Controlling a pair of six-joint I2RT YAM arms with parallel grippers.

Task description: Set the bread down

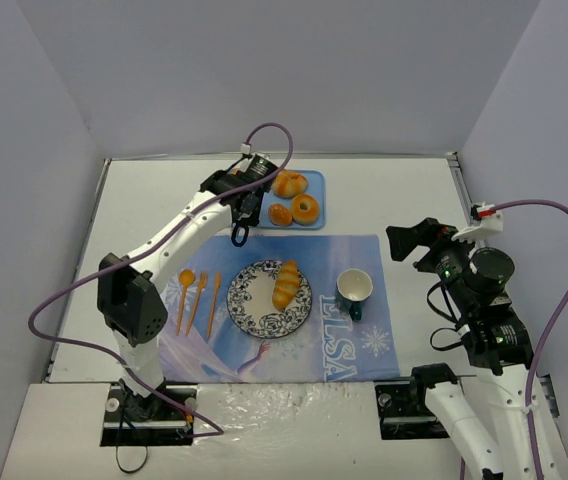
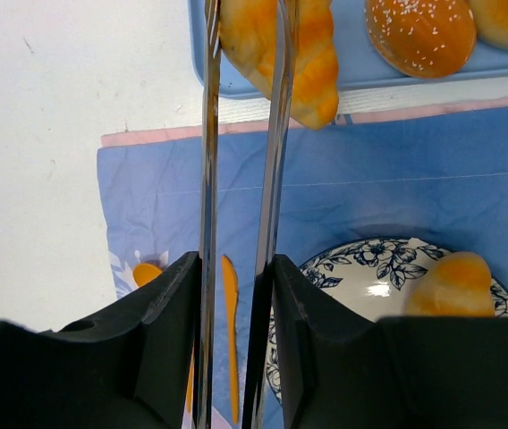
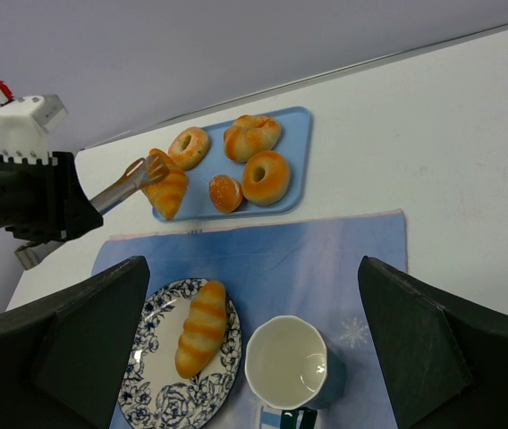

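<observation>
Pinching tongs [image 2: 276, 143] hard together, left end effector [image 2: 234, 264] grips them; tong tips clamp held roll [image 2: 308, 63] at tray [image 3: 294, 134] near-left corner. Roll's long axis slants across blades, tapered end overhanging tray edge toward placemat [image 2: 433, 170]. Plate [image 1: 244, 310] lies back toward arm base, other roll [image 1: 286, 283] already on it. Left arm nearer. Right end effector [image 3: 254, 264] spread wide, idle, well apart. Right wrist view shows tips biting roll; top view hides this under arm.

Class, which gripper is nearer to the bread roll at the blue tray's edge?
Left. The left gripper holds tongs pinching that roll; the right gripper hangs open far right, by the cup.
</observation>
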